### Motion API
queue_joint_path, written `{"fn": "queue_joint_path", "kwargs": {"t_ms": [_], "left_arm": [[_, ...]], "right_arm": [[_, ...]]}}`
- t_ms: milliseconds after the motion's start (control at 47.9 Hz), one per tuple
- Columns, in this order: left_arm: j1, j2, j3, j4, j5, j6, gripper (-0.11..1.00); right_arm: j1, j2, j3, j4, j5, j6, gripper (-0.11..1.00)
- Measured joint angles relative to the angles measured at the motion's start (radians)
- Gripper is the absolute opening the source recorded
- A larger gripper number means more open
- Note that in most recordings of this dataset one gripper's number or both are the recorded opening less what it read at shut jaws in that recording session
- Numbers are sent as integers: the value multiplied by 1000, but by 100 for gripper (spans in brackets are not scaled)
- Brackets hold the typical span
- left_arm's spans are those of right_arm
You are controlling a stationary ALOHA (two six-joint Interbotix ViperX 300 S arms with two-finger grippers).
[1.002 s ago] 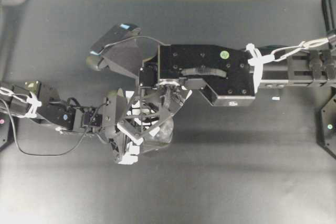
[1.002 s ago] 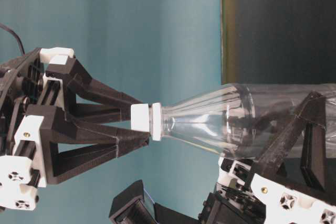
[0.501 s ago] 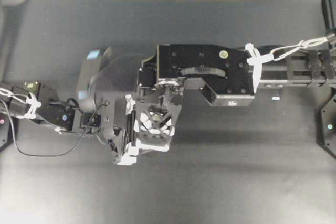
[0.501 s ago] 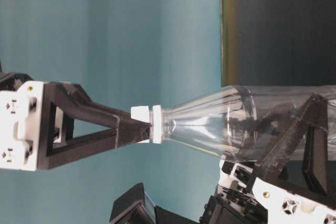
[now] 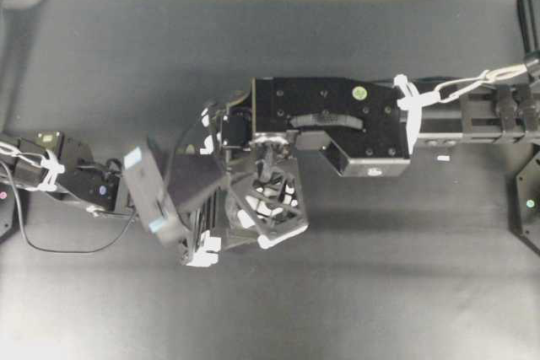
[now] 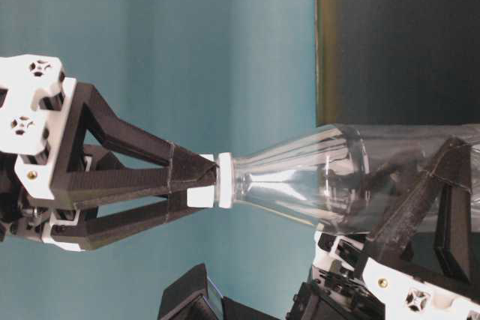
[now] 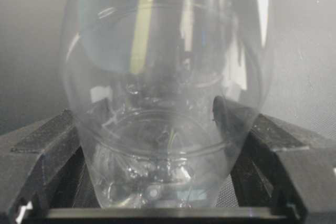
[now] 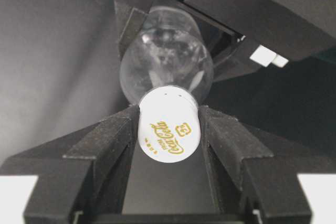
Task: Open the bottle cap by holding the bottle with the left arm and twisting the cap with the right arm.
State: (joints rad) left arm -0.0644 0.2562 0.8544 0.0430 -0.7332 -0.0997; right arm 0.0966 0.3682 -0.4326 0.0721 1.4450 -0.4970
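Bottle: the clear bottle point(image 6: 330, 177) stands upright on the dark table point(image 5: 354, 292), mid-workspace; the table-level view is turned on its side, so its neck points left there.
Bottle cap: the white bottle cap point(image 8: 169, 128) sits on the neck, gold lettering on top, seen from above in the right wrist view.
Left gripper: the left gripper point(image 7: 160, 156) pinches the bottle's lower body, a black finger point(image 7: 42, 150) pressed to each side.
Right gripper: the right gripper point(image 8: 168, 129) points down and clamps the cap between its two black fingers point(image 8: 107, 140), both touching the cap's wall.
Arms: the left arm point(image 5: 76, 183) comes in from the left edge, the right arm point(image 5: 337, 120) from the right; they overlap over the bottle.
Open room: bare table lies all around, widest toward the top and bottom edges of the overhead view.
In the way: loose black cable point(image 5: 51, 246) by the left arm; a teal wall point(image 6: 157, 35) behind.
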Motion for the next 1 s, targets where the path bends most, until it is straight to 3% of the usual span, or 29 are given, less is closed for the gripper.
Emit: {"fn": "queue_joint_path", "kwargs": {"t_ms": [647, 814, 1002], "left_arm": [[0, 0, 0, -2, -2, 2, 81], [0, 2, 2, 0, -2, 2, 81], [0, 2, 3, -2, -2, 0, 81]], "right_arm": [[3, -8, 5, -6, -2, 15, 38], [6, -17, 17, -26, -5, 29, 72], [11, -38, 28, -49, -25, 112, 76]]}}
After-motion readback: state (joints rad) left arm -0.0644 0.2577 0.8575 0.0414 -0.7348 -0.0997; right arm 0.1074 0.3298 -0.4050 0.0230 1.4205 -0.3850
